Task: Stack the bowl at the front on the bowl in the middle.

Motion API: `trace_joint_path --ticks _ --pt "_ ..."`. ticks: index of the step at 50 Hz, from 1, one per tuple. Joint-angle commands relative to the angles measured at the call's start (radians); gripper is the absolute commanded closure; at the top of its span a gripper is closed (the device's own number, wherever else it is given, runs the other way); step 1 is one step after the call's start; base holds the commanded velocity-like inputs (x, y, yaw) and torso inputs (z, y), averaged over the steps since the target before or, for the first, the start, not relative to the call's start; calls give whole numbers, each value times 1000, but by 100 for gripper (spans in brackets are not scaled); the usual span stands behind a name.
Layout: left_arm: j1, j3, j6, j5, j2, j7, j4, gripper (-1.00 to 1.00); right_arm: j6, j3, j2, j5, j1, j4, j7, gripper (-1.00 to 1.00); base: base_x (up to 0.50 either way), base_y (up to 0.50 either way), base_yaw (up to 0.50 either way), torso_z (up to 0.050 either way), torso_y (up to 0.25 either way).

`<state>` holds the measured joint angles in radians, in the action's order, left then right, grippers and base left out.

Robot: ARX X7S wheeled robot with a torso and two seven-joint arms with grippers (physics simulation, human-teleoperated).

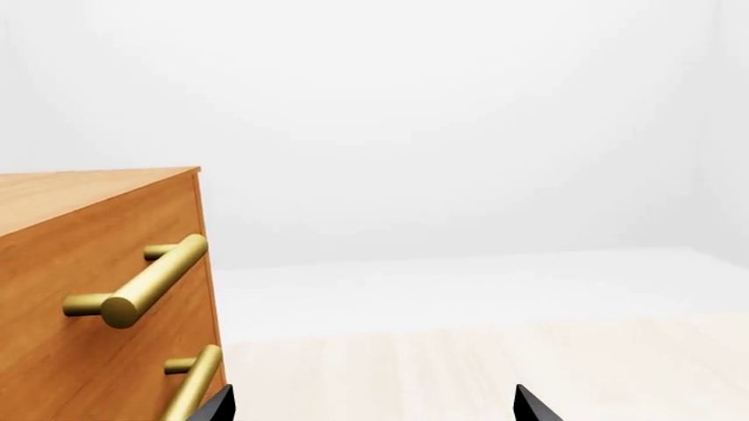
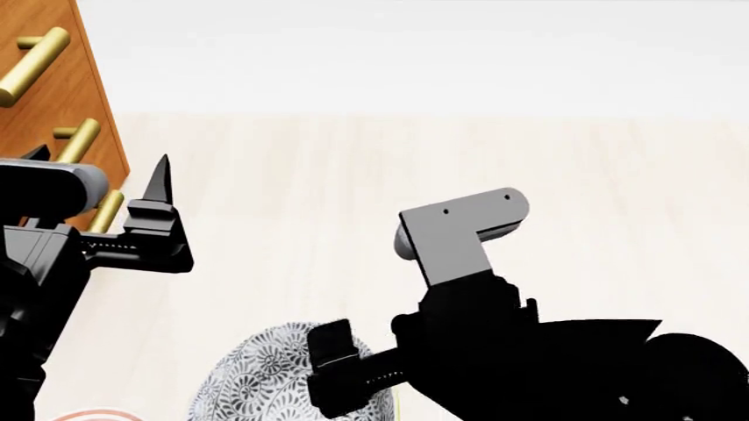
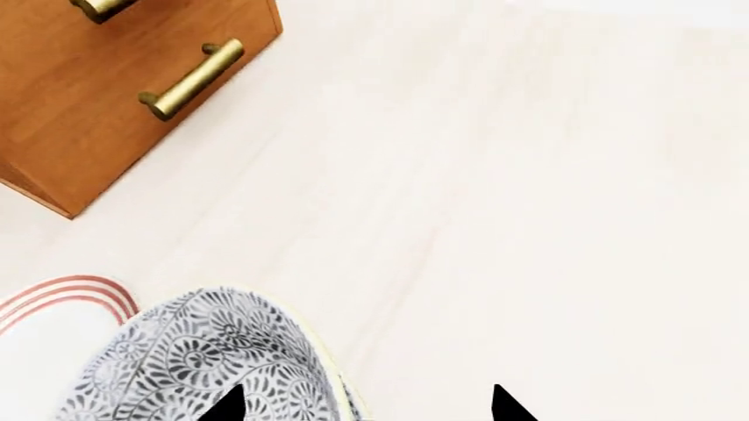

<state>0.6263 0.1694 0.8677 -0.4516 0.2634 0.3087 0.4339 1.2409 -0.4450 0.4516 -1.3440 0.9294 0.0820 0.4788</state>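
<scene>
**Right gripper poised over the patterned bowl, left gripper idle by the drawers**

While the right gripper (image 3: 363,405) hangs above the pale wooden tabletop (image 3: 527,219), its two black pointed fingertips (image 3: 223,405) stand well apart and hold nothing, one of them over the patterned bowl (image 3: 199,360). That bowl is round, upright and open, its grey-and-white surface covered with a fine floral scroll, and a thin yellowish edge shows along its side. Just beside it, partly hidden under it, lies a white bowl with red rings (image 3: 53,307) round its rim; the wrist view cuts it off, so whether the two touch is hard to say. Two bowls can be counted; a third may lie out of sight.

In the head view the right arm (image 2: 527,351), black with a grey angled bracket, covers much of the patterned bowl's near side. The left gripper (image 2: 100,202) sits off to the left, its black tapered fingers spread and empty, close to the wooden drawer cabinet (image 2: 47,88). The cabinet is smooth orange-brown wood, box-shaped, with cylindrical brass handles (image 1: 140,285) on short posts; three show in the head view. Beyond the tabletop are a plain white floor and wall.
</scene>
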Motion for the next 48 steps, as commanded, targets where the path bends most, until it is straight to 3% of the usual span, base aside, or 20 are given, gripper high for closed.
trace_joint_path --ticks 1,11,14,16,22,28,48 --pt "-3 -5 3 -15 -5 9 19 -100 -192 152 55 48 -37 243 -5 -100 0 0 0 0 0" --pt "-1 2 7 -22 -4 12 33 -100 -367 188 68 191 -94 338 -86 -100 0 0 0 0 0" --pt "-19 -11 -19 -27 -10 14 51 -100 -554 158 55 455 -159 354 -86 -100 0 0 0 0 0" --pt "-43 -7 -95 2 -15 11 55 -100 -642 66 76 665 -187 366 -75 -100 0 0 0 0 0" --pt "-100 -23 -261 41 -45 18 92 -100 -855 6 75 919 -293 365 -19 -100 0 0 0 0 0" --pt "-137 -23 -382 79 -59 22 105 -100 -905 -4 77 970 -321 375 -1 -100 0 0 0 0 0" --pt "-150 -2 -425 90 -55 30 102 -100 -904 7 89 1003 -322 411 38 -100 0 0 0 0 0"
